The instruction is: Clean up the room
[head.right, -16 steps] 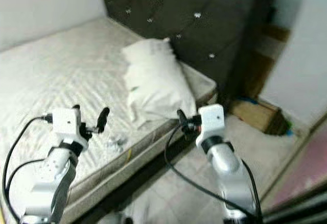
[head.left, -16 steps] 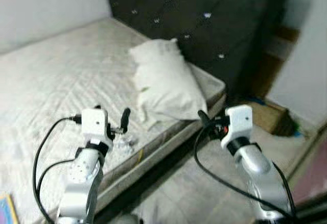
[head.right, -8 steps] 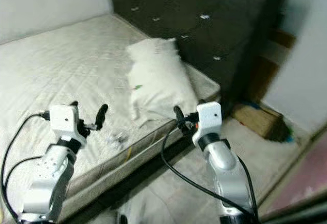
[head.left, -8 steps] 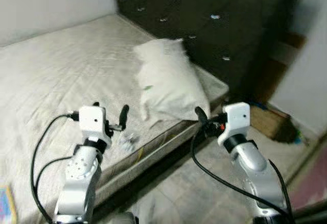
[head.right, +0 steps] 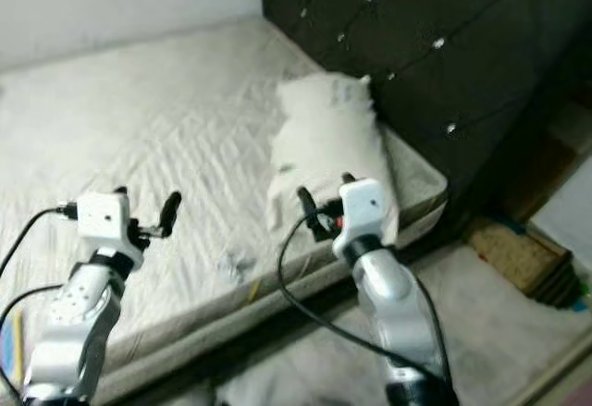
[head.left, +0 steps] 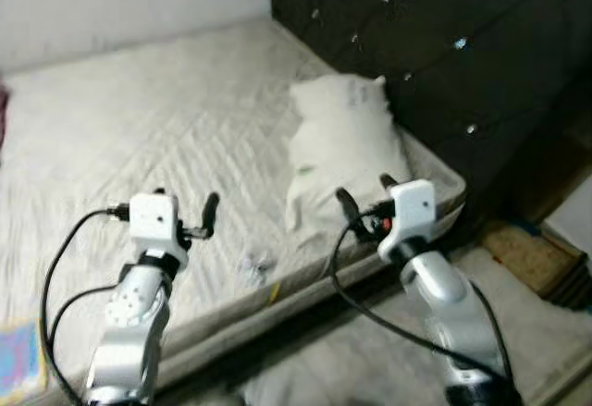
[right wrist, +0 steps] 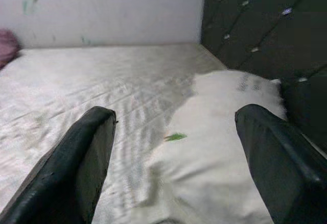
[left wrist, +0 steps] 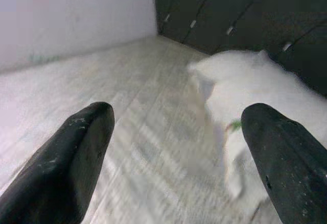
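Now the bed (head.left: 139,138) is faced more squarely than a second ago; the left gripper (head.left: 185,216) and right gripper (head.left: 363,198) are held spread and empty, the crumpled wrapper (head.left: 256,264) untouched.

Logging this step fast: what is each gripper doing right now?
Left gripper: open, holding nothing, above the mattress.
Right gripper: open, holding nothing, near the pillow.

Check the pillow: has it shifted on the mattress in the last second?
No. The pillow lies against the headboard at the same mattress corner; the camera turned.
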